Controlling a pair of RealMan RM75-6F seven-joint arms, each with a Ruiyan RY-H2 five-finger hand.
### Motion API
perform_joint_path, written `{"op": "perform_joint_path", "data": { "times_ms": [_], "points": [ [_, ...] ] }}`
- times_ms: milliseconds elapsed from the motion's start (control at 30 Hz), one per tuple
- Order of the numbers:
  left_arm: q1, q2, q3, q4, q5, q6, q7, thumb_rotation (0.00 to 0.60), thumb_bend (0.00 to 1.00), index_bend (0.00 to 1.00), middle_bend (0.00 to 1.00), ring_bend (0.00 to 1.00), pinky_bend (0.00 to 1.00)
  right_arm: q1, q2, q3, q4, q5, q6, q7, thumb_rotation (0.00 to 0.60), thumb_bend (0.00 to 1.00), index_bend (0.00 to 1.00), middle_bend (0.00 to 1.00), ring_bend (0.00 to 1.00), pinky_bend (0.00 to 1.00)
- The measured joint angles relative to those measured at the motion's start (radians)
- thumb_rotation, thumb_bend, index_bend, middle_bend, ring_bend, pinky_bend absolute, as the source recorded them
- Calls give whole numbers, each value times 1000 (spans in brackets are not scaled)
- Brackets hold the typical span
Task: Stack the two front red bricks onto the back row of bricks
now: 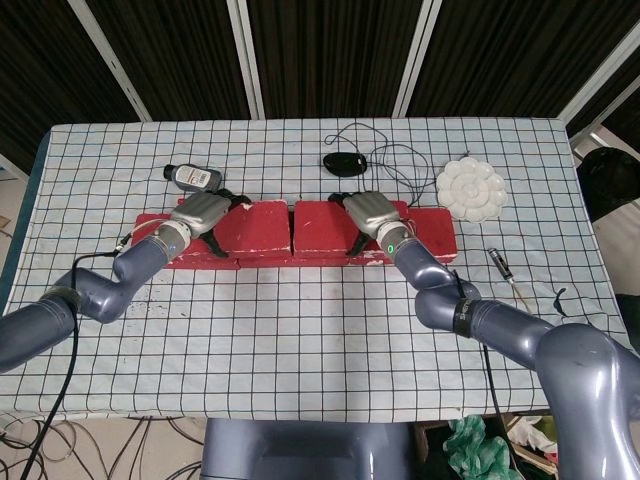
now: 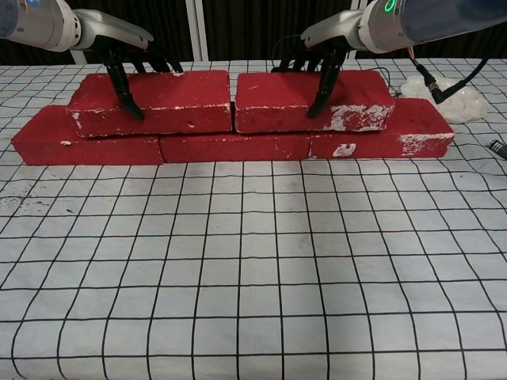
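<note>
Now, left hand (image 2: 119, 49) gripping left brick (image 2: 170, 101), right hand (image 2: 329, 43) right brick (image 2: 313, 99)

The head view looks steeply down from above the table (image 1: 300, 340), facing 12 o'clock. The chest view sits low and near, facing 12 o'clock. Both share the brick row (image 2: 230, 146).

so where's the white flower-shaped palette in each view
Head view: the white palette lies right of centre, behind the brick row's right end.
Chest view: most of it shows at far right, behind the bottom right brick.
Shared landmark: the right hand on the upper right brick.
</note>
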Motion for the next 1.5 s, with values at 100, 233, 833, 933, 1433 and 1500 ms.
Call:
{"op": "perform_joint_path", "data": {
  "times_ms": [100,233,833,933,1433,1500],
  "points": [
    [0,-3,-3,1,7,-4,-8,600,59,189,187,29,116,-2,-2,0,4,-4,-1,4,600,179,128,211,208,210],
    [0,-5,-7,5,14,-9,-18,600,16,176,181,15,100,-3,-4,2,7,-9,-1,8,600,179,128,207,200,210],
    [-1,-12,-5,19,35,-19,-32,600,0,162,176,12,93,-7,-7,4,14,-23,-14,22,600,133,64,149,102,195],
    [-1,-13,-5,21,38,-21,-35,600,0,163,176,12,93,-7,-8,5,18,-29,-20,27,600,132,62,146,101,193],
    [3,-8,-10,15,54,-13,-46,600,0,162,176,12,93,-22,-20,23,48,-82,-40,60,600,119,53,108,89,180],
    [4,-8,-10,15,55,-13,-48,600,0,162,176,12,93,-23,-20,25,50,-89,-43,64,600,109,50,91,81,175]
  ]
}}
